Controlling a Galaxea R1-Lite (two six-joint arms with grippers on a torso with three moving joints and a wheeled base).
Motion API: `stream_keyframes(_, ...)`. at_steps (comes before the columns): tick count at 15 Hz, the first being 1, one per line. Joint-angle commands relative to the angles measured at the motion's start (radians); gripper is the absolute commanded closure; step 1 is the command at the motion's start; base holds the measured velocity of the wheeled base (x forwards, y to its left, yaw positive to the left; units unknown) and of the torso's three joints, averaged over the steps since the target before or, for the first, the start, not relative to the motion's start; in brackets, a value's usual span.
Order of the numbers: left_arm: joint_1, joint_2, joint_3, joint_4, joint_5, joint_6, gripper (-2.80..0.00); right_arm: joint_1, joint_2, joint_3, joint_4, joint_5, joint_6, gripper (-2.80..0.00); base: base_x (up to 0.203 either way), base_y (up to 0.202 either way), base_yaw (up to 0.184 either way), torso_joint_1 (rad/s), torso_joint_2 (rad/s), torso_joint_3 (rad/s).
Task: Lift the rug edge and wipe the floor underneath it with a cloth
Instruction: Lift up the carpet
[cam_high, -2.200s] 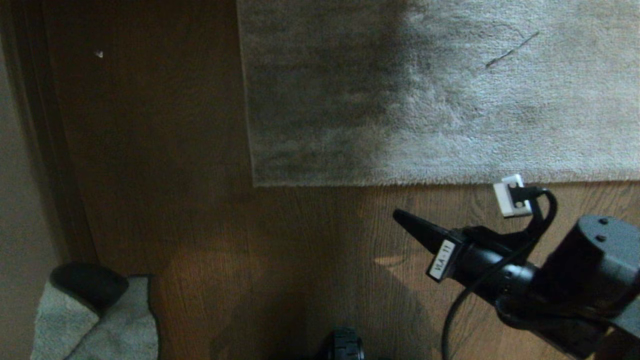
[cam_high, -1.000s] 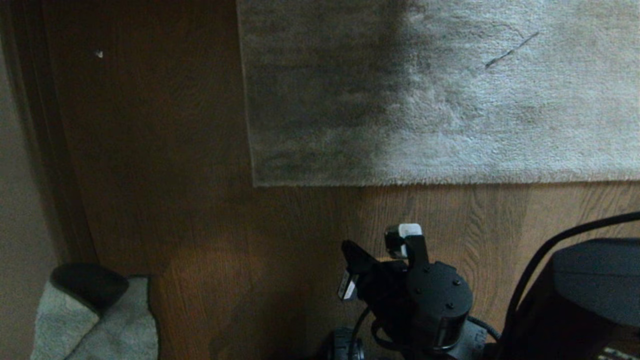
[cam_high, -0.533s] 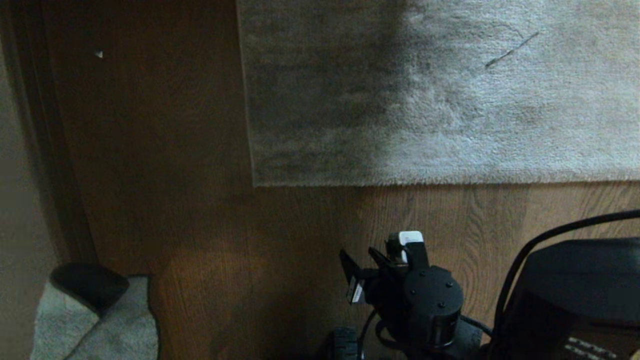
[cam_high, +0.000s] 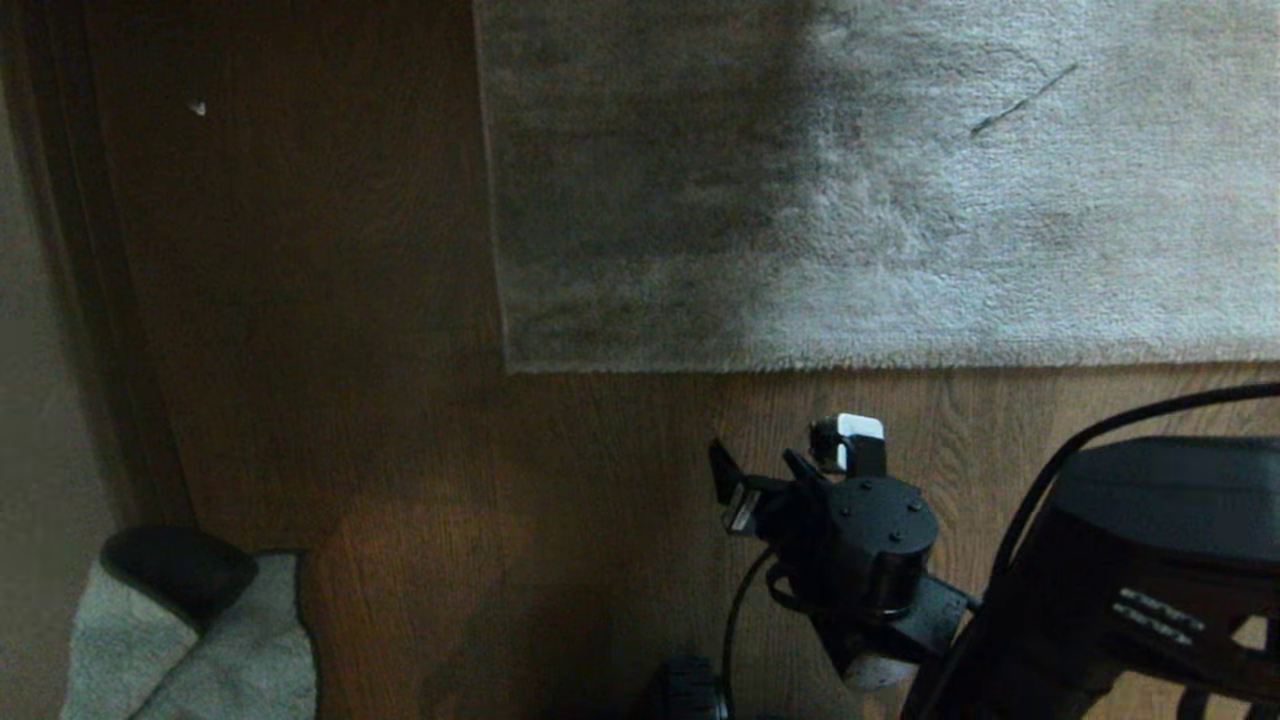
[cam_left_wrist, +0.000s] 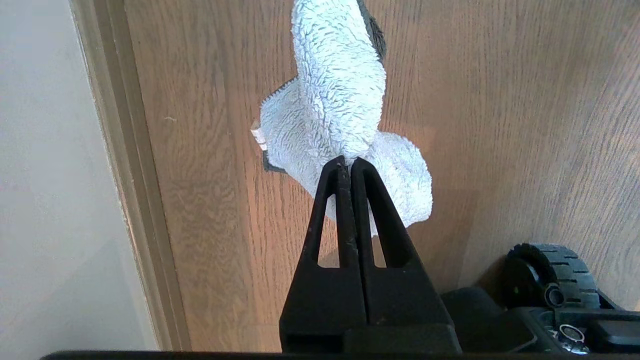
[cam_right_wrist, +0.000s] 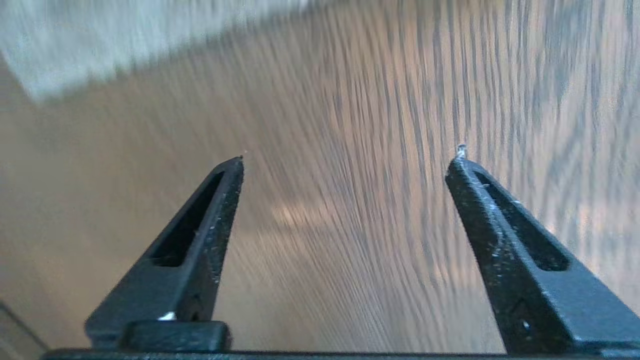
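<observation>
While the left tool (cam_left_wrist: 347, 167) pinches the cloth (cam_left_wrist: 340, 130), right tool (cam_right_wrist: 345, 160) wide open, empty, above bare floor (cam_right_wrist: 350, 250).

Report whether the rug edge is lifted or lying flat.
Flat: the rug edge lies against the floor, with no fold or raised corner.

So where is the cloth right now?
The cloth hangs pinched in the left gripper above the floor near the baseboard; in the head view it sits bottom-left, far from the rug edge.
</observation>
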Motion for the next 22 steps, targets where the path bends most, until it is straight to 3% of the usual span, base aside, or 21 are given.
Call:
stream_keyframes(1,0.0,0.0,0.0,-0.001,0.001,-0.001,0.0,-0.003,0.013,-0.06,-0.048,-0.022,0.021,-2.8,0.0,0.0,0.0,0.0,0.0,0.0)
stream_keyframes(12,0.0,0.0,0.0,-0.001,0.001,-0.001,0.0,0.025,0.08,-0.367,-0.048,-0.029,0.325,-2.8,0.0,0.0,0.0,0.0,0.0,0.0)
stream_keyframes(17,0.0,0.0,0.0,0.0,0.001,-0.001,0.0,0.062,0.135,-0.46,-0.048,-0.024,0.367,-2.8,0.0,0.0,0.0,0.0,0.0,0.0)
stream_keyframes(22,0.0,0.0,0.0,0.0,0.001,-0.001,0.0,0.067,0.176,-0.462,-0.048,-0.023,0.369,-2.8,0.0,0.0,0.0,0.0,0.0,0.0)
